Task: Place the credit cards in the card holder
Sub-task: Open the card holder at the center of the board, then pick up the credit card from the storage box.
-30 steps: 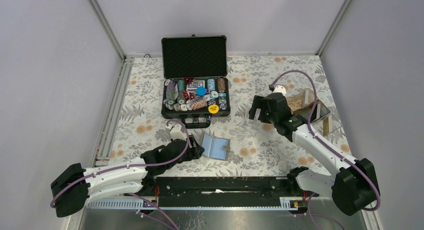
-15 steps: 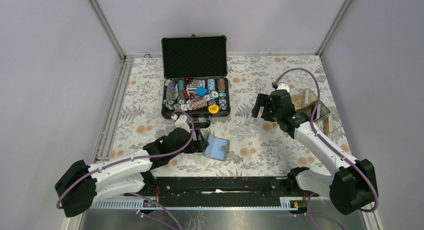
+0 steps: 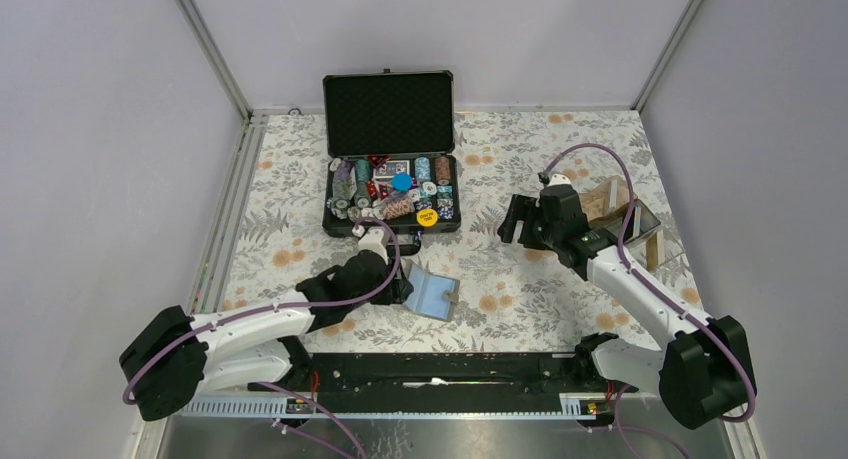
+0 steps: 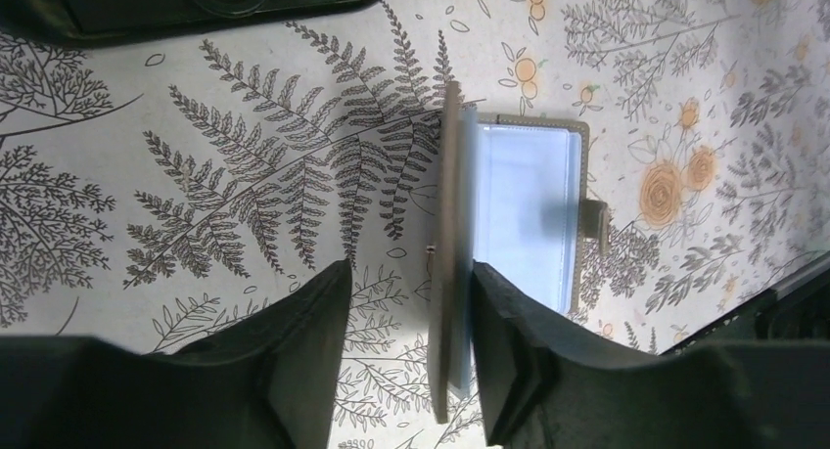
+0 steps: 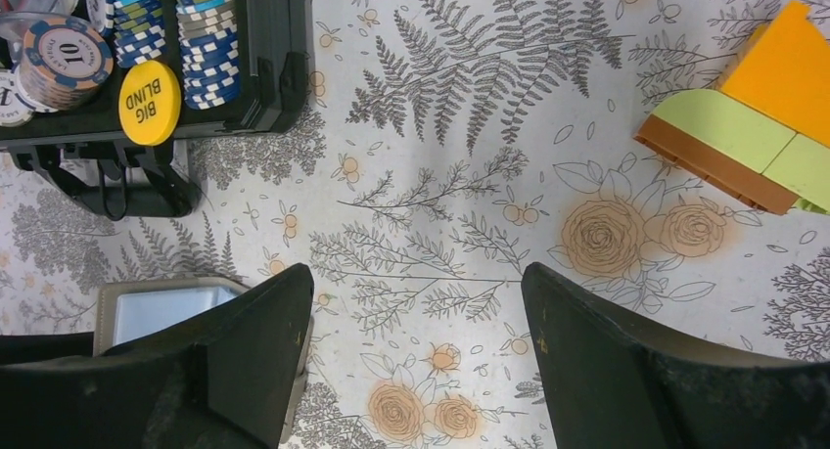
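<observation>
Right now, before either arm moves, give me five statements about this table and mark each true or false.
1. The flat grey bifold card holder lies open on the floral tablecloth. True.
2. The right gripper is shut. False: it is open and empty.
3. The left gripper straddles the card holder's raised flap. True.
4. The black chip case has its lid shut. False: the lid stands open.
5. The orange and green plastic cards sit inside the card holder. False: they lie apart from it, near the right arm.
</observation>
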You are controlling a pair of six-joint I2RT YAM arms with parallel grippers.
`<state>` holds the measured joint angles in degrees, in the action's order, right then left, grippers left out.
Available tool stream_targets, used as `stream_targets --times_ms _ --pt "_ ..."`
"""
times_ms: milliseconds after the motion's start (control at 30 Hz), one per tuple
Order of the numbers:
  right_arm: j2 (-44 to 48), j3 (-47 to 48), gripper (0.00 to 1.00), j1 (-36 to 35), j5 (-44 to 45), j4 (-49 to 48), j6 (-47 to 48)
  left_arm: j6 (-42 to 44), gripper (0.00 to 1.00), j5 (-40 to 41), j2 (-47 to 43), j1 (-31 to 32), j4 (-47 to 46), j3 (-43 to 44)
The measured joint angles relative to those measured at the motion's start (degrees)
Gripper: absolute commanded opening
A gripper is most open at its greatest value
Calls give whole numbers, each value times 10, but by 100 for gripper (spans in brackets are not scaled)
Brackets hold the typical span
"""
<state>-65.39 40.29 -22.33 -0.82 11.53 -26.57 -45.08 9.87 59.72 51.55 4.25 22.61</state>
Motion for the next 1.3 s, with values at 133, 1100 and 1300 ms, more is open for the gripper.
stream_targets --times_ms 133,1100,1300 --pt "-3 15 87 1 26 25 10 12 25 -13 7 -2 -5 2" --pt "-309 307 72 375 5 68 138 51 0 -116 1 -74 -14 2" --pt "-335 312 69 383 28 73 151 59 0 -133 8 -82 -18 2"
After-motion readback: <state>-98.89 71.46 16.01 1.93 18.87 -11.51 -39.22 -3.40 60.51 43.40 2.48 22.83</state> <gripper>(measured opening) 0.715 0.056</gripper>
